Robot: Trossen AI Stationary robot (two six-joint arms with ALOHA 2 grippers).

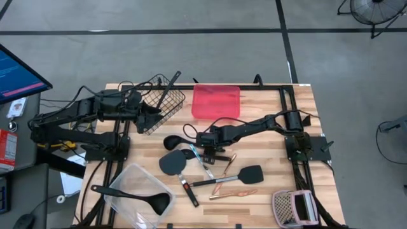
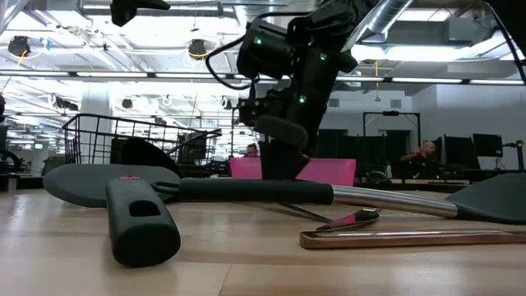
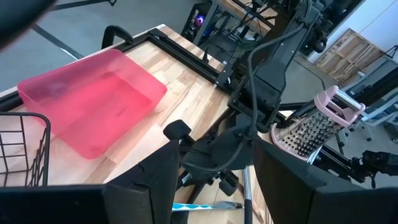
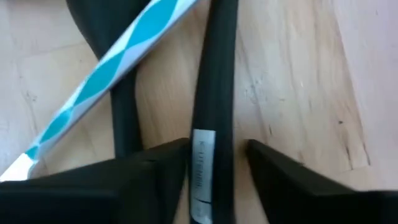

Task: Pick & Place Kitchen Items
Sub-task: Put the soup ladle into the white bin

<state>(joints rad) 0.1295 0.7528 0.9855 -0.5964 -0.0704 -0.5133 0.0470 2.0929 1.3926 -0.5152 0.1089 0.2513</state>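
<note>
Closest to the low camera lies a thick black handle (image 2: 141, 218) on the wooden table (image 1: 267, 191), its flat turner blade (image 2: 82, 182) behind it, with a copper stick (image 2: 411, 238) just beside. Mid-table, the right gripper (image 1: 207, 141) is down over a slim black utensil handle (image 4: 211, 93); its fingers (image 4: 149, 180) stand parted on either side of that handle, close to it but not clearly pinching it. A blue-and-white patterned handle (image 4: 106, 68) crosses just beside it, over another black handle. Around the gripper lie a black ladle (image 1: 173, 141), a black turner (image 1: 173, 163), a black spatula (image 1: 249, 173) and thin copper pieces (image 1: 232, 191). Near the table's front-left corner a black spoon (image 1: 137, 198) rests in the clear tub (image 1: 127, 184). The red tray (image 1: 216, 102) sits at the far edge, the black wire basket (image 1: 162, 102) beside it holding a long dark utensil. Its fingers (image 3: 292, 186) spread, the left gripper (image 1: 151, 114) hovers at the basket. A pinkish grater (image 1: 294, 207) lies at the front-right corner
</note>
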